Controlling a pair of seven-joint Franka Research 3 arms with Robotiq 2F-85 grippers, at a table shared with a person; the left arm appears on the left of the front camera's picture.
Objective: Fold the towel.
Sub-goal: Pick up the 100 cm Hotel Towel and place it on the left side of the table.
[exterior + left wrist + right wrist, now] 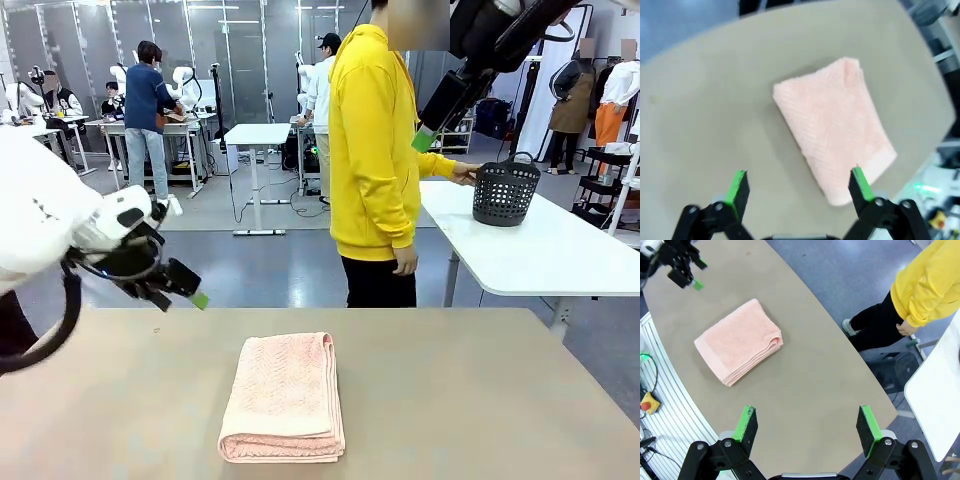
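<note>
Pink towel point(284, 398) lies folded in the middle of the table point(480, 400). Left gripper point(799, 186) and right gripper point(806, 426) hang above it, both spread wide, holding and touching nothing.

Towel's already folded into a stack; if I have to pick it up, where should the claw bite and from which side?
Probably the rounded fold edge of the towel, on its left side in the front view, where the layers join. The near end shows loose layer edges that would likely splay. The open left claw hangs above the table, so coming down from that side looks simplest.
</note>
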